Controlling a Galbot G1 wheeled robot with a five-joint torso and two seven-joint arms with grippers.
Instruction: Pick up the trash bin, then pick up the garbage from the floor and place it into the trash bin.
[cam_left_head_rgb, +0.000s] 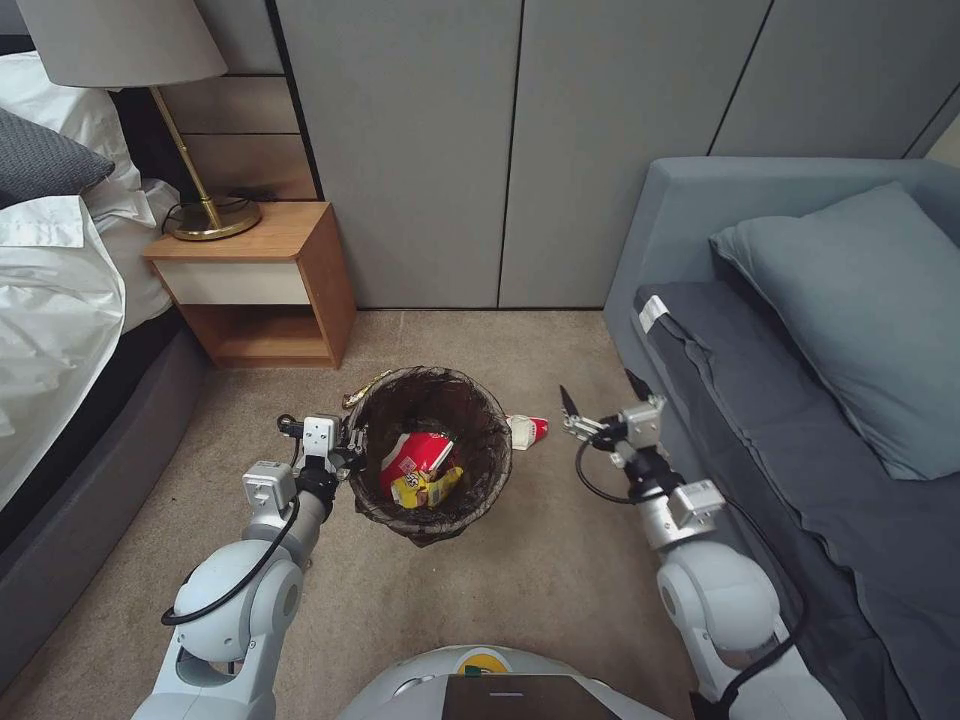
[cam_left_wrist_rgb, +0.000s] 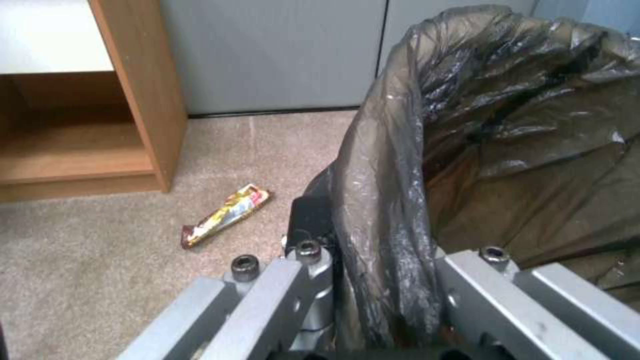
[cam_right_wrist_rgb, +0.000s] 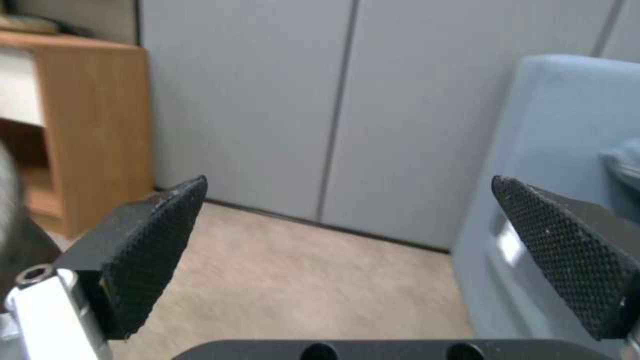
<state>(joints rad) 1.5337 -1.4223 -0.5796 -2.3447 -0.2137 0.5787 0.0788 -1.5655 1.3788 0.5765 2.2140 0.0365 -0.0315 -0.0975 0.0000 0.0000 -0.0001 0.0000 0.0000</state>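
Observation:
The trash bin, round and lined with a dark brown-black bag, hangs just above the carpet between my arms. My left gripper is shut on its left rim; the left wrist view shows the bag-covered rim pinched between the jaws. Inside lie a crushed red-and-white cup and a yellow snack wrapper. Another red-and-white cup lies on the floor just right of the bin. A candy wrapper lies on the carpet left of the bin, near the nightstand. My right gripper hovers open and empty, right of the bin.
A wooden nightstand with a brass lamp stands at the back left beside a bed. A grey sofa with a cushion runs along the right. Grey wall panels close the back. Beige carpet lies between.

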